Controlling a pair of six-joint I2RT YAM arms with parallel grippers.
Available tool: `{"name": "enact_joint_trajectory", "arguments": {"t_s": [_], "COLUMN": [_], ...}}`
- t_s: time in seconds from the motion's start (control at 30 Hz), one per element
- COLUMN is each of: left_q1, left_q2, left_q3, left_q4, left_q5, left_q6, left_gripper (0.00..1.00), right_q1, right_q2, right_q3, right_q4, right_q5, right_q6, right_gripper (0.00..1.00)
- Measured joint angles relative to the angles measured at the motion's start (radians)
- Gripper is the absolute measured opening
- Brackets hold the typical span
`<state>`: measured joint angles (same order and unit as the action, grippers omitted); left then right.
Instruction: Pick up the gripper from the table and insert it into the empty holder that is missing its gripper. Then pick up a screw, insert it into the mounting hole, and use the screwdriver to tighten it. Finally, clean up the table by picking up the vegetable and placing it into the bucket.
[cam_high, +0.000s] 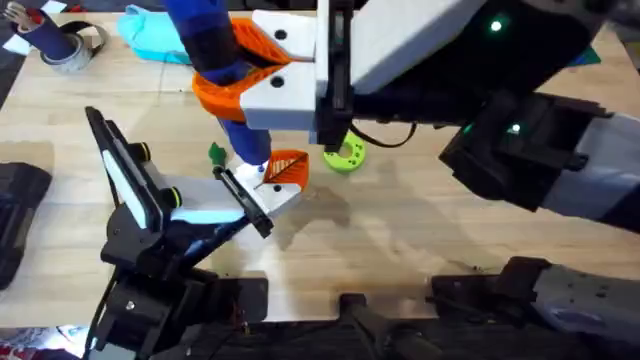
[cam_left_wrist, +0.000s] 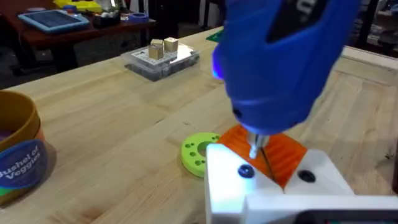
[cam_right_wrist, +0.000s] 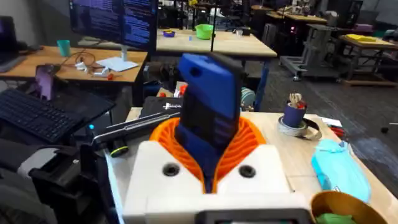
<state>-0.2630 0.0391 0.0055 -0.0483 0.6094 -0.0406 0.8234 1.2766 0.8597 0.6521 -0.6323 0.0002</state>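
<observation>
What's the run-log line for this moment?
phase: tightening screw | right tool: shut on screwdriver | tip: at gripper | left tool: shut | bucket: beside

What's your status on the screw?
Right gripper clamped on screwdriver. Bit tip down on small gripper. Left gripper alongside. Green ring nearby, clear.

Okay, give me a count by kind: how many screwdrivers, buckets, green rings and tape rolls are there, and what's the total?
screwdriver: 1
bucket: 1
green ring: 1
tape roll: 1
Total: 4
</observation>
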Motion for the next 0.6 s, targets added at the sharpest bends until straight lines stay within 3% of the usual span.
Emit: {"name": "enact_joint_trajectory", "arguments": {"t_s": [0.6], "left_q1": [0.0], "left_q2": [0.0], "left_q3": [0.0], "left_q4": [0.0], "left_q5": [0.0], "left_q6": [0.0], "left_gripper": [0.016], "right_q1": [0.0], "right_q2": [0.035], "right_q3": [0.0], "right_q4": [0.006], "right_q5": [0.003], "right_q6": [0.0], "right_gripper": [0.047]}}
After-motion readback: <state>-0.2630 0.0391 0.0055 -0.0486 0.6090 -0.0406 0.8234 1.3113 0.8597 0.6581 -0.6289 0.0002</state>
